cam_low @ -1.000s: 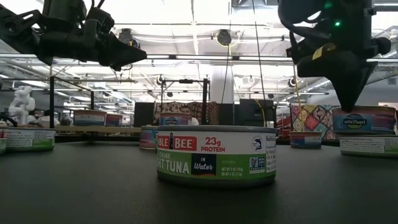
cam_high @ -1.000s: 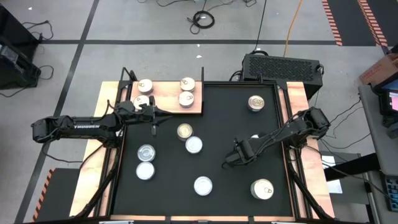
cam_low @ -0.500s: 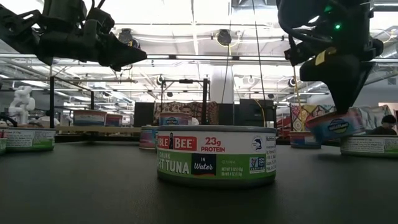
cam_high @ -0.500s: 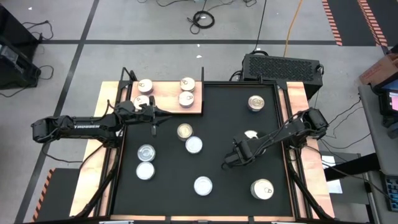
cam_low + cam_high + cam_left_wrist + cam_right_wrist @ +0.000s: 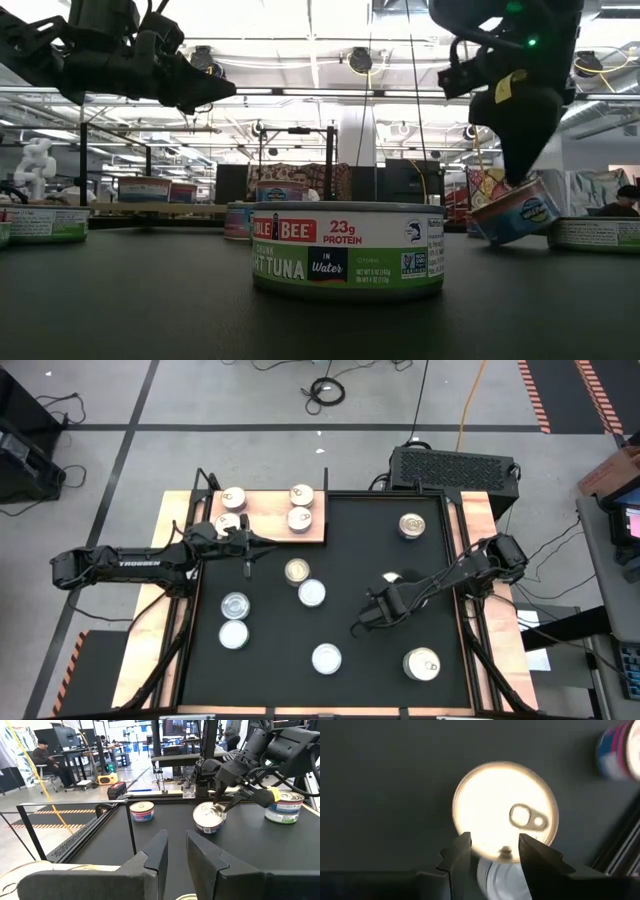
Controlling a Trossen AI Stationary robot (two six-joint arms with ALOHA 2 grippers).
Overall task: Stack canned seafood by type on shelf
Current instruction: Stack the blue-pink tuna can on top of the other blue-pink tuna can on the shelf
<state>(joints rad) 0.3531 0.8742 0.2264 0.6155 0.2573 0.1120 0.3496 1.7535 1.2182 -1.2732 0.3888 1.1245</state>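
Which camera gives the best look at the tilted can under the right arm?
The low view: the tilted can shows side-on, one edge lifted off the mat. The right wrist view shows only its pull-tab lid, the left wrist view shows it far off, and the high view mostly hides it.

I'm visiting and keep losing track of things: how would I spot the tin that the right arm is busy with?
Look at the right half of the black mat, directly under the right arm's downward-pointing fingers. The tin there has a blue label and a pale pull-tab lid. It alone is tipped up on one edge, while the other tins in sight sit flat.
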